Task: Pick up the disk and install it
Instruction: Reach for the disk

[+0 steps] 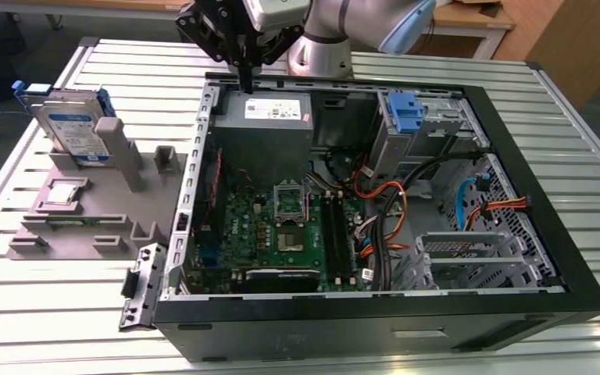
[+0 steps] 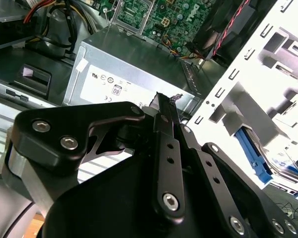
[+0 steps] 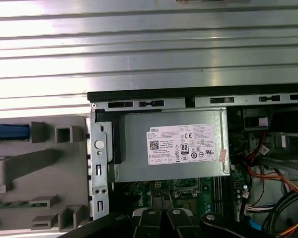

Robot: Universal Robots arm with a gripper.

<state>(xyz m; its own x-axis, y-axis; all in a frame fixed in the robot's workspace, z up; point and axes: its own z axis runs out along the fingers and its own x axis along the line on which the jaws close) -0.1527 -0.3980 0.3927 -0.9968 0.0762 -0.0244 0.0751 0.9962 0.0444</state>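
Matte black metal gripper (image 1: 248,84) built of hinged linkage bars, tapering to slim flat fingers (image 2: 165,114). Round silver screw heads (image 2: 170,200) sunk into every link, two more on the broad, rounded black knuckle plate (image 2: 54,135). Pale grey boxy housing (image 1: 276,11) above the gripper. Behind that, a smooth silver-grey rounded arm joint (image 1: 319,48) capped in light blue plastic (image 1: 409,27). Same black bars (image 3: 159,222) in the first wrist view.
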